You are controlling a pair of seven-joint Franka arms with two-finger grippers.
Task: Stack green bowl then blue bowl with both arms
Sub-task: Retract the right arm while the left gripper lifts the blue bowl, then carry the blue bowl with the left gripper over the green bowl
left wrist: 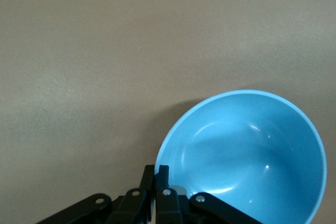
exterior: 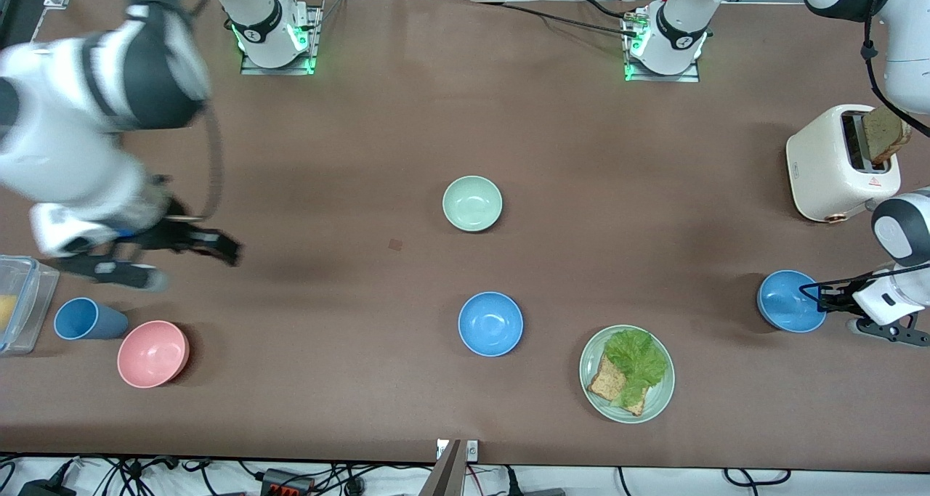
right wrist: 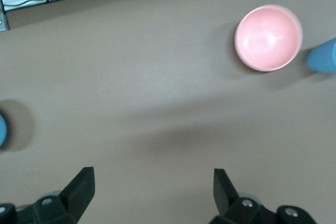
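The green bowl (exterior: 472, 203) sits at the table's middle. One blue bowl (exterior: 490, 324) sits nearer the front camera than it. A second blue bowl (exterior: 790, 301) is at the left arm's end; it fills the lower right of the left wrist view (left wrist: 247, 161). My left gripper (exterior: 805, 291) is shut on that bowl's rim, one finger inside and one outside (left wrist: 156, 174). My right gripper (exterior: 197, 267) is open and empty, up over bare table near the right arm's end (right wrist: 152, 179). It is blurred in the front view.
A pink bowl (exterior: 152, 353) and blue cup (exterior: 86, 319) sit under the right gripper's end, beside a clear container (exterior: 18, 303). A pale green plate (exterior: 657, 401) with lettuce and toast lies near the held bowl. A toaster (exterior: 828, 163) stands at the left arm's end.
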